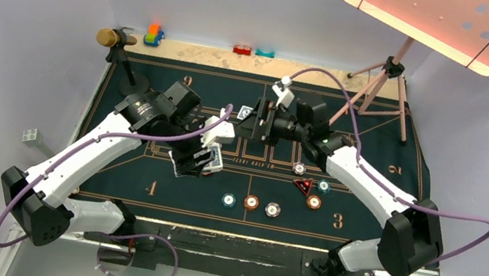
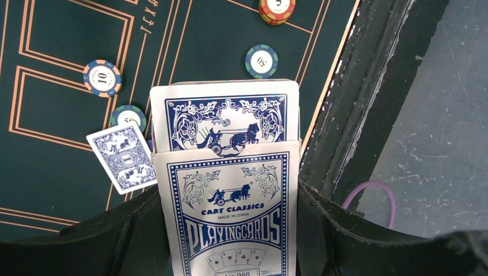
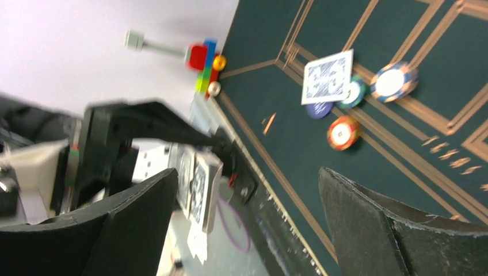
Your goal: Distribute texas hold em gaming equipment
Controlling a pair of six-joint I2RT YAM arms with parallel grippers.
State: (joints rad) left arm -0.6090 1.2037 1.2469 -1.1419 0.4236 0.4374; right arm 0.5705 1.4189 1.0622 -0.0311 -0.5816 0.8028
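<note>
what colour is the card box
The card box is white with blue print; left wrist view.

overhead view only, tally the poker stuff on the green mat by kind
round chips: 6
triangle marker: 1
loose card: 1
card box: 1
total: 9
More pieces may be hidden from this view.

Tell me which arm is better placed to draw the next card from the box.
Right. The right gripper is open and empty near the card box; the left gripper is shut on that box.
</note>
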